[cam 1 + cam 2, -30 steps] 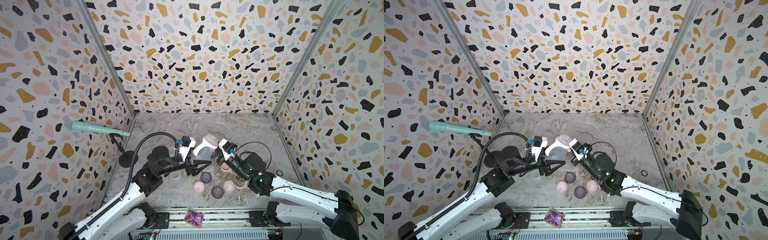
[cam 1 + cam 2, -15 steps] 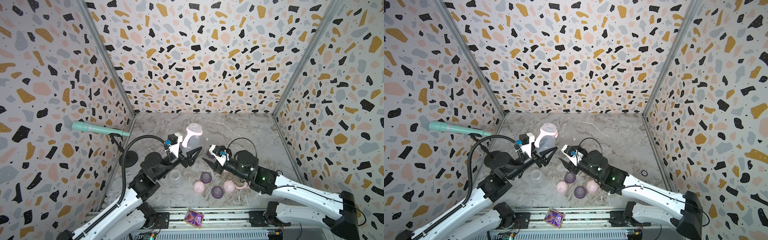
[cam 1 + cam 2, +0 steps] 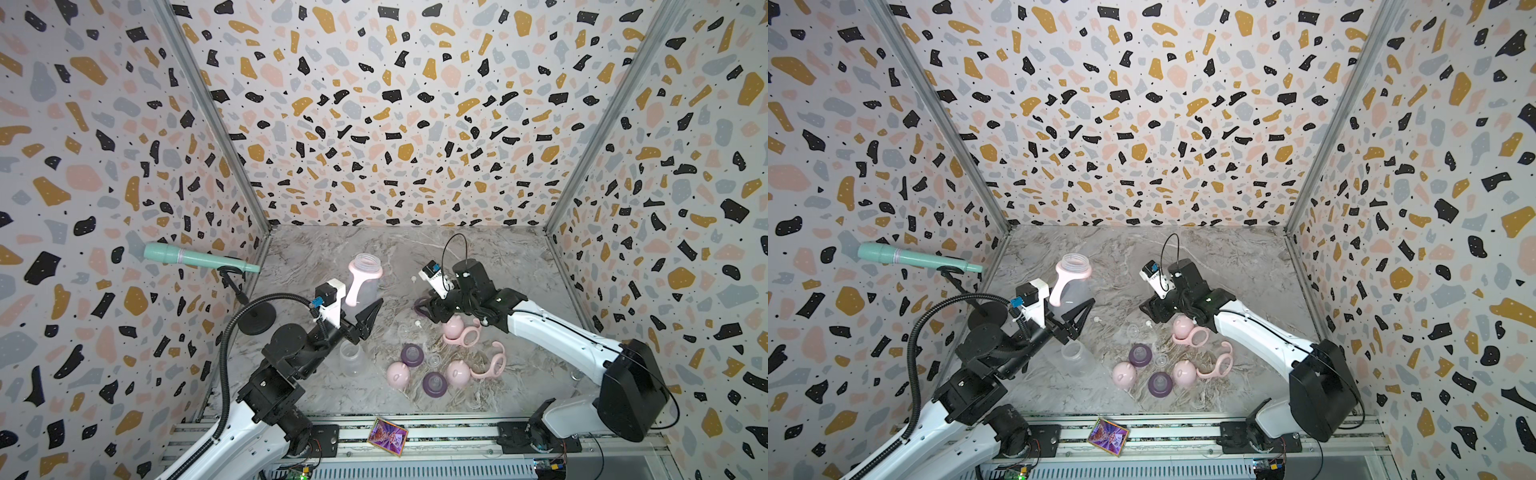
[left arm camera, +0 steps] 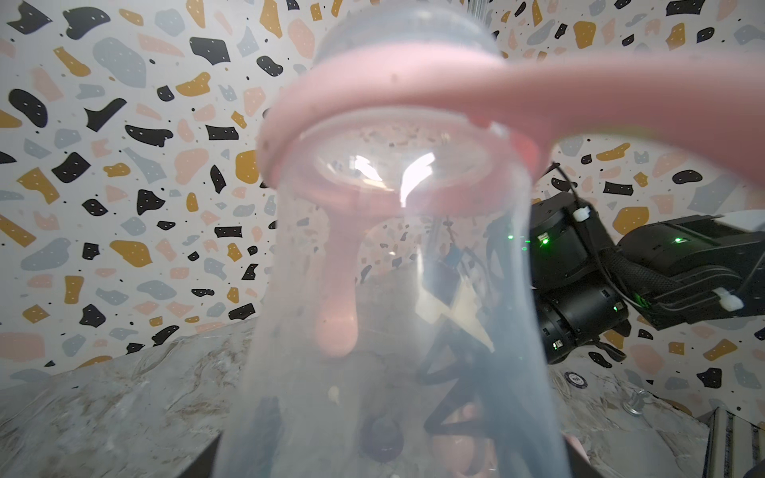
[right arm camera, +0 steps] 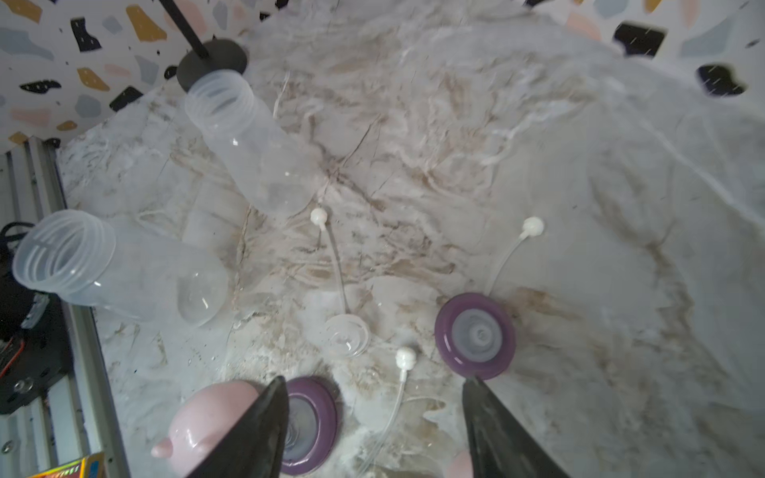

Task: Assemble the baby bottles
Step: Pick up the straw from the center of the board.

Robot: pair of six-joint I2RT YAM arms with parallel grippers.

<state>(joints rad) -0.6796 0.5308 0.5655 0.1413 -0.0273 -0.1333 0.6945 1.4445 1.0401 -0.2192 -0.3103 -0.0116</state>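
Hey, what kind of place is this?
Probably a robot recording booth: terrazzo-print walls box in a marble-look tabletop, two robot arms sit on a metal rail, and a microphone stands at one side.

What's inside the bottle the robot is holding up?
Nothing visible: the held bottle looks empty and see-through, its mouth open. Its bottom sits in the left gripper, partly hidden.

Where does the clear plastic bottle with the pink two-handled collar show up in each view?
A top view: clear plastic bottle with pink two-handled collar, left of centre, upright in the left tool.
A top view: left of centre again.
Left wrist: fills the middle, close up.
Right wrist: not in it.
Shared landmark: grey marbled tabletop, in all four.
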